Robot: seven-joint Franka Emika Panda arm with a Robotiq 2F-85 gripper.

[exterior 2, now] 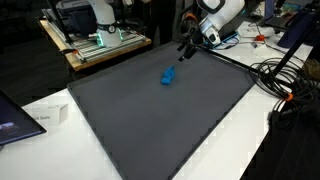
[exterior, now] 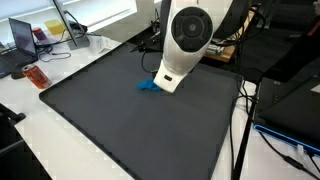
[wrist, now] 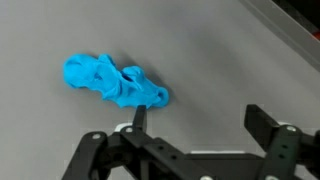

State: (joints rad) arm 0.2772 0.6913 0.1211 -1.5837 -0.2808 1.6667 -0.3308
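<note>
A crumpled bright blue cloth (wrist: pixel 112 82) lies on a dark grey mat (wrist: pixel 220 70). It also shows in both exterior views (exterior: pixel 148 86) (exterior 2: pixel 168 76). My gripper (wrist: pixel 200 118) is open and empty, hovering above the mat just beside the cloth. One black finger sits right at the cloth's near edge, the other finger stands well apart over bare mat. In an exterior view the gripper (exterior 2: pixel 186 48) hangs above the mat's far part, a short way from the cloth. In an exterior view the white arm (exterior: pixel 185 40) hides most of the gripper.
The mat (exterior: pixel 130 125) covers a white table. A laptop (exterior: pixel 22 38) and a small red object (exterior: pixel 36 76) sit at one side. Cables (exterior 2: pixel 285 75) and a dark box (exterior: pixel 295 110) lie beside the mat. A rack of equipment (exterior 2: pixel 95 35) stands behind.
</note>
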